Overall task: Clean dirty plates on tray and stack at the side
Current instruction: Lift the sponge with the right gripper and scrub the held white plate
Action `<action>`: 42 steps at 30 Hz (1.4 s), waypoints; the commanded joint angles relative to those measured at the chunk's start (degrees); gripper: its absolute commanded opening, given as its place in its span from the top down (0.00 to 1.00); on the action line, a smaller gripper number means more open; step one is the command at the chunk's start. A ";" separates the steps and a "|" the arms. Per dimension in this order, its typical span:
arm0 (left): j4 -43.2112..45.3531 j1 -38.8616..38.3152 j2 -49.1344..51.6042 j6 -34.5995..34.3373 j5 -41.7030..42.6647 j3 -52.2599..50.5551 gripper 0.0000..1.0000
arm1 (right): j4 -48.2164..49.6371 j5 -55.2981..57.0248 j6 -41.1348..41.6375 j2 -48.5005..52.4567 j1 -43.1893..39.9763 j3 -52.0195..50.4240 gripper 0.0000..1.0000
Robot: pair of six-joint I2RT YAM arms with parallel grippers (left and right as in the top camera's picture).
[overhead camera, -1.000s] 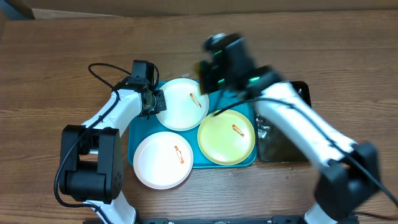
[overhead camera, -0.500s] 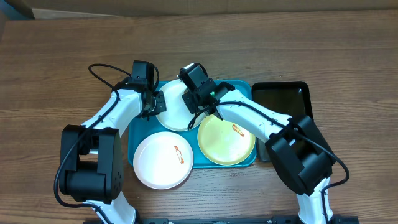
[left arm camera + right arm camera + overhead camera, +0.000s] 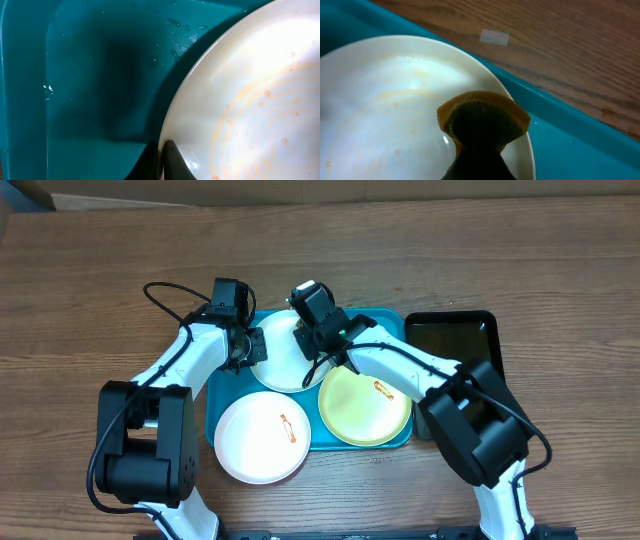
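A white plate [image 3: 285, 360] lies at the back of the turquoise tray [image 3: 385, 320]. My left gripper [image 3: 255, 348] is shut on its left rim; the left wrist view shows the fingers [image 3: 162, 160] pinching the rim of the plate [image 3: 250, 100]. My right gripper [image 3: 315, 340] is shut on a yellow-and-dark sponge [image 3: 480, 120] pressed on the plate [image 3: 385, 110], whose surface carries faint orange smears. A pale yellow plate [image 3: 364, 403] with an orange smear sits at the tray's front right. A second white plate [image 3: 262, 436] with an orange smear overhangs the tray's front left.
A smaller black tray [image 3: 455, 340] stands right of the turquoise tray. Bare wooden table [image 3: 90, 290] surrounds the trays. A cardboard edge runs along the back. The tray's raised rim [image 3: 570, 100] is close beside the sponge.
My right arm has come down to the back white plate, bringing the sponge onto it. The plate's orange smear is now spread thin. The left arm has not moved.
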 commanded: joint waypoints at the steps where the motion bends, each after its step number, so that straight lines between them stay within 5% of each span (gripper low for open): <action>1: -0.50 0.04 0.61 1.03 -0.44 -0.39 0.96 | 0.02 0.68 1.05 2.56 -0.33 -0.37 0.96; 15: -0.44 0.04 0.61 1.03 -0.44 -0.39 0.96 | -1.16 -10.14 7.13 3.72 -0.33 -0.37 0.96; 29: -0.42 0.04 0.61 1.22 -0.83 -0.39 0.96 | 0.11 -36.83 8.70 2.86 -3.06 8.66 0.96; 42: -0.39 0.04 0.61 1.22 -0.81 -0.39 0.96 | -31.08 -30.32 4.59 -5.88 -20.39 18.10 0.96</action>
